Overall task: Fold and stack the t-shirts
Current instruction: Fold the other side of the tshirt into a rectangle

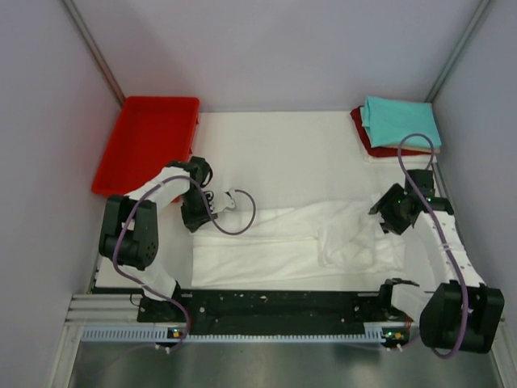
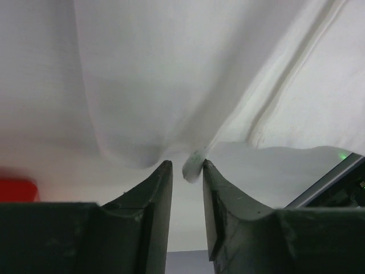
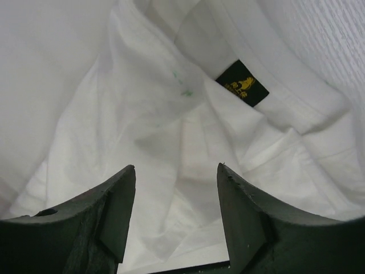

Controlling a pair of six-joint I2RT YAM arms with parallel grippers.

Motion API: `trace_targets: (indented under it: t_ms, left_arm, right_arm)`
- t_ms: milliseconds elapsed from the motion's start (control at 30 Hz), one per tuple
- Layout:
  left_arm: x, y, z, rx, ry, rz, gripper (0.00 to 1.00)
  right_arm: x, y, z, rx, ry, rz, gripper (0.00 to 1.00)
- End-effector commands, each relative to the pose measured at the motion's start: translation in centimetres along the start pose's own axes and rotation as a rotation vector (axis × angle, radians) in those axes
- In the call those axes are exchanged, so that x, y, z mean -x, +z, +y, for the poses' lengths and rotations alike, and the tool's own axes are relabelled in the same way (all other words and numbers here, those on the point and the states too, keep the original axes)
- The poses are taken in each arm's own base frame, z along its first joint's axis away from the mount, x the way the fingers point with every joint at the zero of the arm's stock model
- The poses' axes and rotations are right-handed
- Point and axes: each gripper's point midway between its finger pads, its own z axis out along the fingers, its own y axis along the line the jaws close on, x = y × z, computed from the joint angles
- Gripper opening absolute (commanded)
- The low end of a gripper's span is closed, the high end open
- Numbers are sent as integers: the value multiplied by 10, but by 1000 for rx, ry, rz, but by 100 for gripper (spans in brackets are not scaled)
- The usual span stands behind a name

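While low over white t-shirt (image 1: pixel 266 250), L fingers (image 2: pixel 161 188) slightly apart, cloth tip between; R fingers (image 3: pixel 121 200) wide, empty.

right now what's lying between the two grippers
The white t-shirt, lying as a long folded strip from the left gripper to the right gripper. The top view shows it best.
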Motion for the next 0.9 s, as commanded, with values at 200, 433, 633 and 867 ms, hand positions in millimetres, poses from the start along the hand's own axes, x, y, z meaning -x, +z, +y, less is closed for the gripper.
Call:
trace_targets:
  t_ms: [200, 433, 633, 867]
  left_arm:
    - [16, -55, -49, -106, 167, -166, 58]
    - [53, -69, 34, 133, -121, -264, 59]
    - [50, -19, 65, 108, -207, -190, 60]
    - [26, 34, 56, 51, -209, -83, 38]
  right_arm:
    - [99, 35, 26, 47, -220, -220, 56]
    - [103, 76, 48, 129, -279, -131, 49]
    - [100, 97, 46, 124, -307, -79, 23]
    - [125, 107, 74, 226, -422, -138, 0]
